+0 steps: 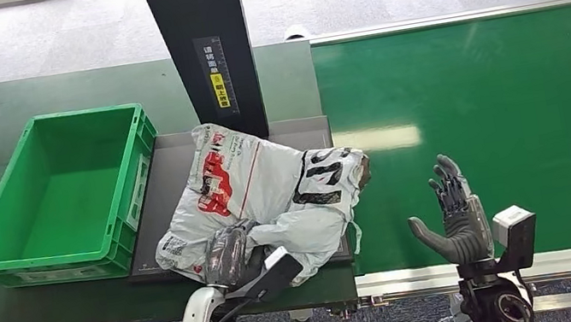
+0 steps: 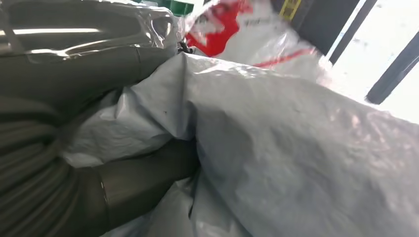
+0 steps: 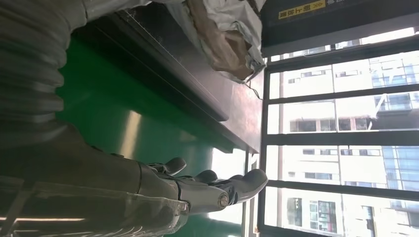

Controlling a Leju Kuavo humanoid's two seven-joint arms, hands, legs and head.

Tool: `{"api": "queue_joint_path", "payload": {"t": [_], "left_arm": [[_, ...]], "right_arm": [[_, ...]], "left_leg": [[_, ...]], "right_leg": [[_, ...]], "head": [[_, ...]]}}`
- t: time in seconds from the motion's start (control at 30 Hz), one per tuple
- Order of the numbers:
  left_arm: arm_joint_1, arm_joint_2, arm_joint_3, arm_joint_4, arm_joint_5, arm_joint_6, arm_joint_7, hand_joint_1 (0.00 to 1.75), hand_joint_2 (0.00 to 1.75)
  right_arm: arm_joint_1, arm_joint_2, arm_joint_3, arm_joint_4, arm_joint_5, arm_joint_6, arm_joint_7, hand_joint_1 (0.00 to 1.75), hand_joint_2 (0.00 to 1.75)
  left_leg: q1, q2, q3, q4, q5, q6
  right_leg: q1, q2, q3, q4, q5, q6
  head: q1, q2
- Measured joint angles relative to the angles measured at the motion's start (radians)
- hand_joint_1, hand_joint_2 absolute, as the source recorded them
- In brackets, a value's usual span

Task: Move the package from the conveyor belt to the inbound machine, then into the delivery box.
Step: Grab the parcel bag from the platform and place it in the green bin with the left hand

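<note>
fingers of the left hand [image 1: 232, 256] clenched into the near edge of the package [image 1: 261, 195], partly buried in grey plastic. right hand [image 1: 457, 216] spread wide, holding nothing, hovering over the conveyor belt [image 1: 517, 116] around 4 o'clock. package lying crumpled on the inbound machine [image 1: 171, 170] platform, long axis running 7 to 2 o'clock, far end overhanging the belt. red and black print unreadable. delivery box [image 1: 63, 196] sitting at 9 o'clock.

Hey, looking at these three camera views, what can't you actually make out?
- Left hand, head view: its fingers are buried in the package, so the exact hold is hidden.
- Left wrist view: the package's red print is blurred, unreadable.
- Black post, head view: top cut off by the frame; label too small to read.
</note>
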Motion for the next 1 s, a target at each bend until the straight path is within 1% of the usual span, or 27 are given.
{"api": "queue_joint_path", "payload": {"t": [0.13, 0.23, 0.27, 0.3, 0.5, 0.67, 0.83, 0.93, 1.0], "left_arm": [[0.025, -0.004, 0.017, -0.074, 0.205, 0.155, -0.262, 1.75, 1.75], [0.050, -0.017, 0.052, -0.167, 0.237, 0.205, -0.438, 1.75, 1.75], [0.060, -0.023, 0.069, -0.206, 0.229, 0.209, -0.477, 1.75, 1.75], [0.068, -0.029, 0.084, -0.246, 0.216, 0.211, -0.498, 1.75, 1.75], [0.087, -0.042, 0.159, -0.440, 0.100, 0.212, -0.510, 1.75, 1.75], [0.068, -0.052, 0.233, -0.552, 0.016, 0.212, -0.511, 1.75, 1.75], [0.023, -0.056, 0.319, -0.583, -0.022, 0.212, -0.511, 1.75, 1.75], [0.010, -0.059, 0.346, -0.587, -0.023, 0.212, -0.511, 1.75, 1.75], [-0.008, -0.059, 0.360, -0.562, 0.019, 0.209, -0.507, 1.75, 1.75]], "right_arm": [[0.005, 0.000, -0.004, -0.009, -0.005, -0.007, 0.001, 0.00, 1.75], [0.005, 0.000, -0.004, -0.010, -0.020, -0.012, 0.000, 0.00, 1.75], [0.005, 0.000, -0.004, -0.010, -0.025, -0.014, -0.002, 0.00, 1.75], [0.005, -0.001, -0.004, -0.010, -0.030, -0.016, -0.004, 0.00, 1.75], [0.009, -0.007, -0.004, -0.010, -0.048, -0.025, -0.016, 0.00, 1.75], [0.009, -0.012, -0.004, -0.010, -0.055, -0.029, -0.029, 0.00, 1.75], [0.006, -0.014, -0.004, -0.010, -0.062, -0.028, -0.026, 0.00, 1.75], [0.005, -0.014, -0.004, -0.010, -0.063, -0.027, -0.025, 0.00, 1.75], [0.005, -0.014, -0.004, -0.010, -0.062, -0.027, -0.025, 0.00, 1.75]], "left_leg": [[0.000, 0.000, -0.001, 0.000, 0.000, 0.000], [0.000, 0.000, -0.001, 0.000, 0.000, 0.000], [0.000, 0.000, -0.001, 0.000, 0.000, 0.000], [0.000, 0.000, -0.001, 0.000, 0.000, 0.000], [0.000, 0.000, -0.001, 0.000, 0.000, 0.000], [0.000, 0.000, -0.001, 0.000, 0.000, 0.000], [0.000, 0.000, -0.001, 0.000, 0.000, 0.000], [0.000, 0.000, -0.001, 0.000, 0.000, 0.000], [0.000, -0.001, -0.001, 0.000, 0.000, 0.000]], "right_leg": [[0.000, 0.000, -0.001, 0.000, 0.000, 0.000], [0.000, 0.000, -0.001, 0.000, 0.000, 0.000], [0.000, 0.000, -0.001, 0.000, 0.000, 0.000], [0.000, 0.000, -0.001, 0.000, 0.000, 0.000], [0.000, 0.000, -0.001, 0.000, 0.000, 0.000], [0.000, 0.000, -0.001, 0.000, 0.000, 0.000], [0.000, 0.000, -0.001, 0.000, 0.000, 0.000], [0.000, 0.000, -0.001, 0.000, 0.000, 0.000], [0.000, 0.000, -0.001, 0.000, 0.000, 0.000]], "head": [[0.000, 0.000], [0.000, 0.000], [0.000, 0.000], [0.000, 0.000], [0.000, 0.000], [0.000, 0.000], [0.000, 0.000], [0.000, 0.000], [0.000, 0.000]]}}
